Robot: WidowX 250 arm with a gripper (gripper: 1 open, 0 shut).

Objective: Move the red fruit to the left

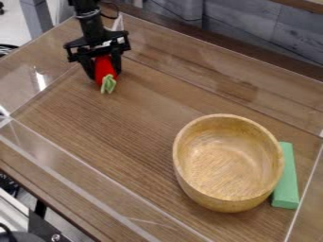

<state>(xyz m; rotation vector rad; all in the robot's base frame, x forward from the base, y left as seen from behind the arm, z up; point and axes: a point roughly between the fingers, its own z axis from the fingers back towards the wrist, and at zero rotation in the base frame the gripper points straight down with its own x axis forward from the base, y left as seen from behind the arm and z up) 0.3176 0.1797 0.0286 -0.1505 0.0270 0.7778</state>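
Observation:
The red fruit (105,72) is held over the wooden table (139,123) at the far left, small and glossy with its green cap turned toward the front. My black gripper (98,52) hangs straight down over it, closed, with its two fingers pinching the fruit's back end. The fruit is held between the fingers.
A large wooden bowl (229,162) stands at the front right. A flat light-green bar (286,177) lies along its right side. Clear low walls (25,66) ring the table. A grey stone-pattern wall (271,28) is behind.

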